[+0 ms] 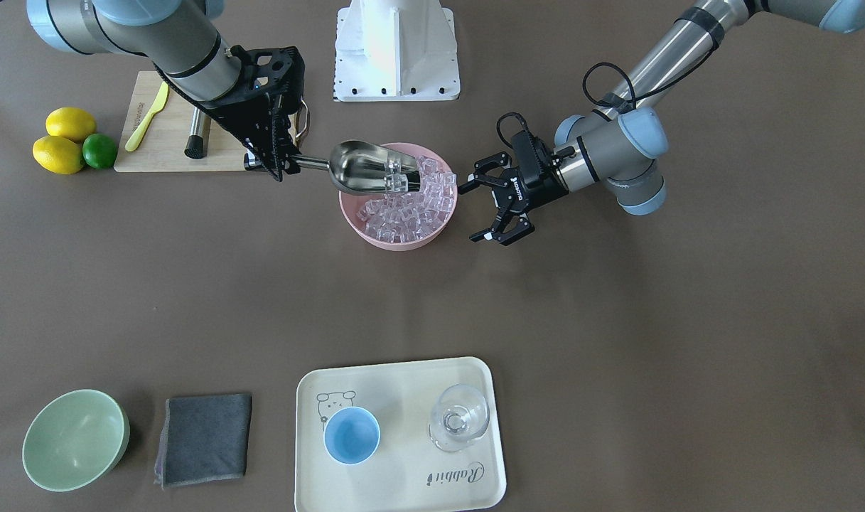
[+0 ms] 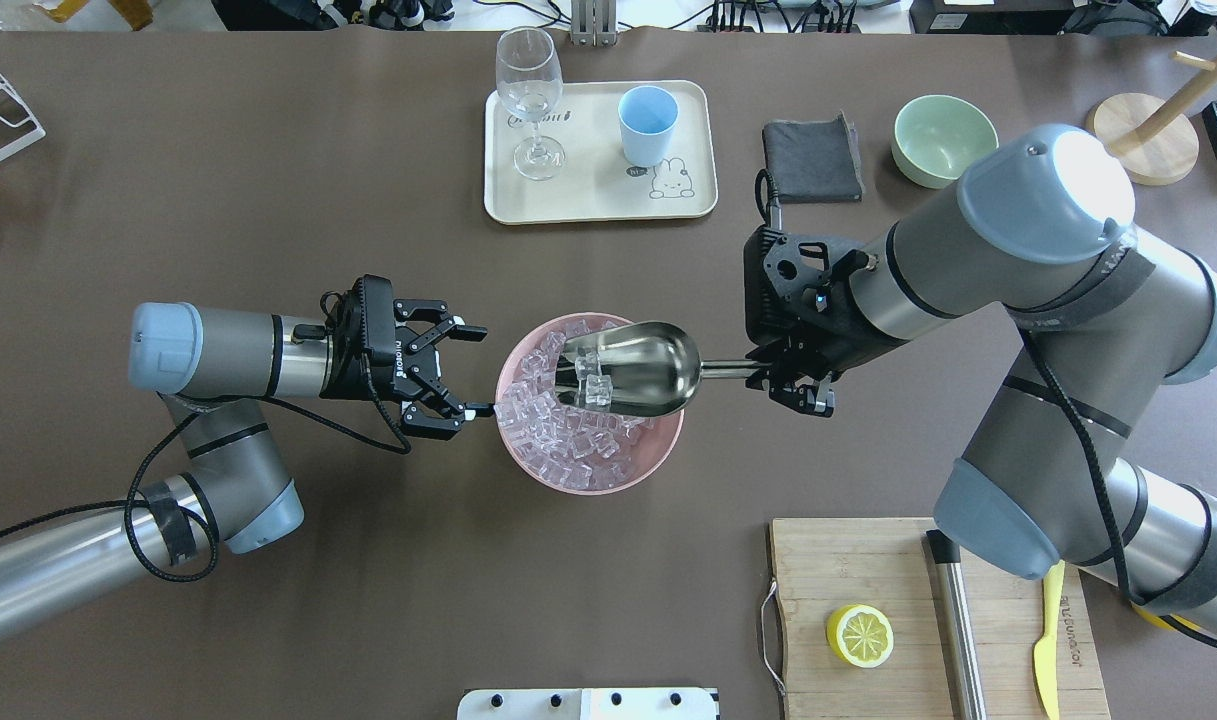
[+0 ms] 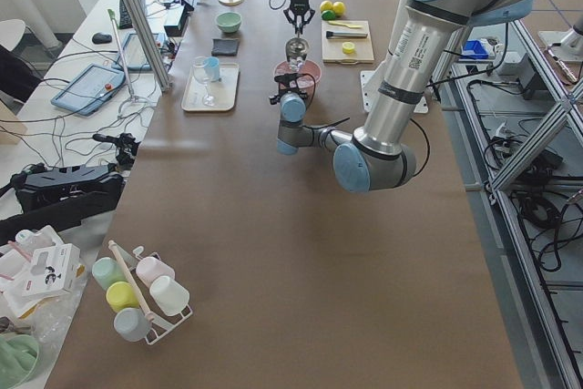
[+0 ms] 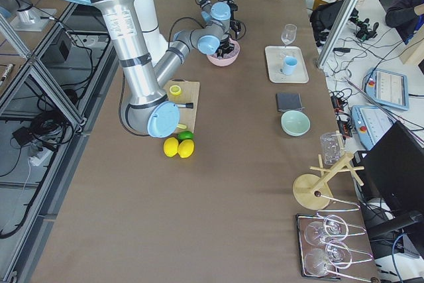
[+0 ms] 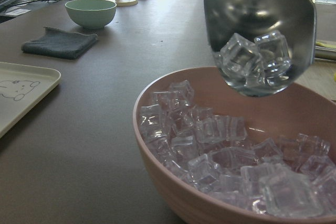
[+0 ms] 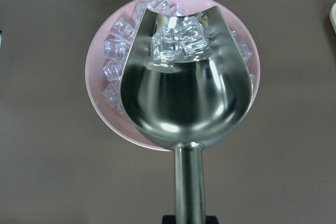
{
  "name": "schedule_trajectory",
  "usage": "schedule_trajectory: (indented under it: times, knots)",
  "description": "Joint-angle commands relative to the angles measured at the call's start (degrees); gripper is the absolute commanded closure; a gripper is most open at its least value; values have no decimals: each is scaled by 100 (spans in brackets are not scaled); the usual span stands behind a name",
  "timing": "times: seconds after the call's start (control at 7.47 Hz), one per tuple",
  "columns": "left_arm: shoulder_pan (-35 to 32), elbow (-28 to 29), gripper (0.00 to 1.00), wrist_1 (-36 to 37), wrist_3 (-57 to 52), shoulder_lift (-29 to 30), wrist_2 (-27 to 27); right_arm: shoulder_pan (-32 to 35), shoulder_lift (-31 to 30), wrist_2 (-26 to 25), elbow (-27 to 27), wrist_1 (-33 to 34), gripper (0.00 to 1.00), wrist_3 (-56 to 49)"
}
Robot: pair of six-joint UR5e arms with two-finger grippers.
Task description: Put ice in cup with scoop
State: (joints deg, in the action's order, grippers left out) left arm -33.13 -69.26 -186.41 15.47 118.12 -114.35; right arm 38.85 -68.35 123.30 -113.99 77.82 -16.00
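Observation:
My right gripper [image 1: 279, 165] [image 2: 793, 385] is shut on the straight handle of the steel scoop [image 1: 364, 168] [image 2: 633, 380]. The scoop hangs over the pink bowl [image 1: 396, 242] [image 2: 588, 487] with a few ice cubes [image 6: 176, 40] [image 5: 252, 56] near its open lip. Many more ice cubes [image 1: 404, 210] [image 2: 558, 450] fill the bowl. My left gripper [image 1: 471, 212] [image 2: 480, 370] is open and empty, right beside the bowl's rim on the side away from the scoop handle. The light-blue cup [image 1: 352, 435] [image 2: 647, 125] stands empty on the cream tray [image 1: 404, 491] [image 2: 588, 200], far from the bowl.
A clear glass [image 1: 459, 417] stands on the tray next to the cup. A pale green bowl [image 1: 74, 439] and a grey cloth [image 1: 205, 439] lie beside the tray. A cutting board [image 1: 155, 142] with a steel rod [image 1: 197, 135] and yellow knife sits behind my right arm, with lemons [image 1: 59, 154] nearby.

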Motion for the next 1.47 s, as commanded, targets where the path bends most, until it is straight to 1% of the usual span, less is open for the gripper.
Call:
schedule_trajectory:
  times: [0.0,0.13,0.27,0.67,0.8,1.07,1.2,1.34]
  knots:
    - [0,0,3,0,0,0,-9,708,6,702,9,-48,100,18]
    - [0,0,3,0,26,0,-9,1059,6,974,52,-30,100,27]
    - [0,-9,3,0,79,0,-17,1454,24,1334,305,-30,100,18]
    - [-35,-9,3,0,114,-9,-61,2071,76,1547,658,-30,100,228]
    - [-122,-17,3,0,114,-26,-192,2222,103,1557,729,-39,100,360]
    - [-246,-105,3,0,114,-96,-289,2442,120,1557,922,-39,100,440]
    - [-333,-158,3,0,114,-184,-420,2556,321,1557,1271,-39,100,457]
    - [-404,-341,3,9,114,-341,-465,2609,549,1557,1631,-39,100,588]
